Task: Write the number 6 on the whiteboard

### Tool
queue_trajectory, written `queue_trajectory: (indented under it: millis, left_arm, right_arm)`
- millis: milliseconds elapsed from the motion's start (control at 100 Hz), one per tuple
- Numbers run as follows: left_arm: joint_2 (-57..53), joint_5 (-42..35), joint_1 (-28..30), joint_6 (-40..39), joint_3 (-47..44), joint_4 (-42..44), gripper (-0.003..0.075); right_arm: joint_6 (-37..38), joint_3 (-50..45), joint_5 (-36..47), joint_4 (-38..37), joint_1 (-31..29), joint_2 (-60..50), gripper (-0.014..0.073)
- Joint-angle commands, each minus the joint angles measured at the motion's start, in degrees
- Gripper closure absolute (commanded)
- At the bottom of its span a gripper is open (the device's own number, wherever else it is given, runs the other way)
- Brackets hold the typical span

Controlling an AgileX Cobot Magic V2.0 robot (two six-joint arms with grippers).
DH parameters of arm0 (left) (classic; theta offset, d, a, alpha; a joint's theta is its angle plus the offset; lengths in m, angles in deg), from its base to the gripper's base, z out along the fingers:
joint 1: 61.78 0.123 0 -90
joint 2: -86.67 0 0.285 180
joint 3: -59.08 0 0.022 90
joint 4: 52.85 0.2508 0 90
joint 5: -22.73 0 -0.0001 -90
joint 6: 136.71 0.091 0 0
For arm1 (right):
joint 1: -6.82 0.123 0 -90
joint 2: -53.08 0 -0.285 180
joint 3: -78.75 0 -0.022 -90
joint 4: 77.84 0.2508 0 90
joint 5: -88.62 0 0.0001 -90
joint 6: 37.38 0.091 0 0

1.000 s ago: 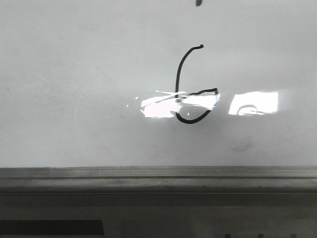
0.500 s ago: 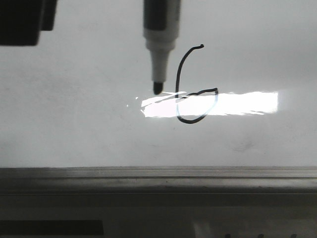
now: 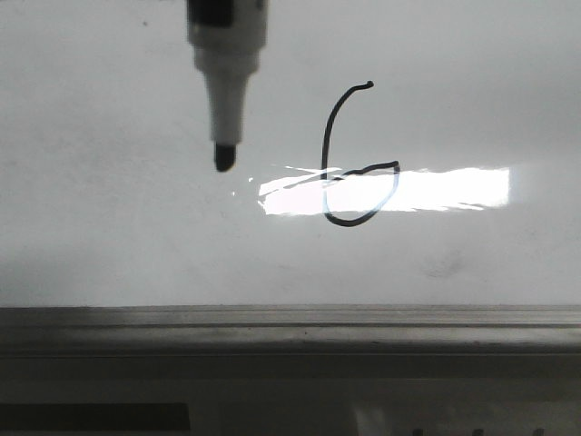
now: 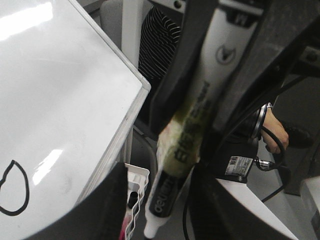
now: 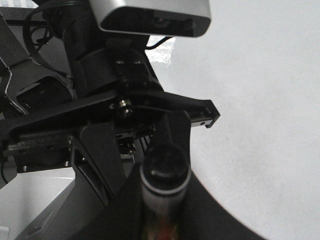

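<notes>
Already the number 6 sits mid-whiteboard. Left gripper is open; right gripper grips a marker. Risk: the uncapped tip, hovering beside the 6, dips & smears a stray line.

A marker points end-on out of the lower centre of the frame, its round dark cap end ringed in grey. Black gripper fingers flank it at the lower left and lower right, closed against its barrel. Above, in the upper left, sits the other arm with a silver camera housing. The whiteboard fills the right side.
</notes>
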Motion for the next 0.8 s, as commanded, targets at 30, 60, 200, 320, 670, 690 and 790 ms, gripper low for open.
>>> queue_trajectory:
  millis: [30,60,200,320,670,690,790]
  left_arm:
    - [-0.11,2.45,-0.45,0.57,1.90,-3.87,0.0532]
    - [-0.11,2.53,-0.45,0.57,1.90,-3.87,0.0549]
    - [-0.11,2.53,-0.45,0.57,1.90,-3.87,0.0664]
    - [-0.11,2.83,-0.45,0.57,1.90,-3.87,0.0741]
    - [-0.11,2.21,-0.45,-0.73,1.90,-4.18,0.0741]
    - [-0.11,1.97,-0.45,-1.21,1.90,-4.27,0.0741]
    - [-0.11,0.35,-0.45,-3.31,1.90,-4.27,0.0741]
  right_arm:
    - [-0.50,2.06,4.83,0.31,0.19,0.55,0.0640]
    - [-0.50,2.06,5.30,0.31,0.19,0.67,0.0639]
    - [-0.50,2.06,7.98,0.31,0.19,1.08,0.0639]
    - [-0.50,1.96,8.15,0.31,0.19,1.08,0.0639]
    - [-0.50,1.96,5.43,2.63,0.19,1.08,0.0517]
    - [-0.50,1.96,4.95,2.63,0.19,1.08,0.0477]
    - [-0.50,1.96,3.22,2.51,0.19,0.97,0.0256]
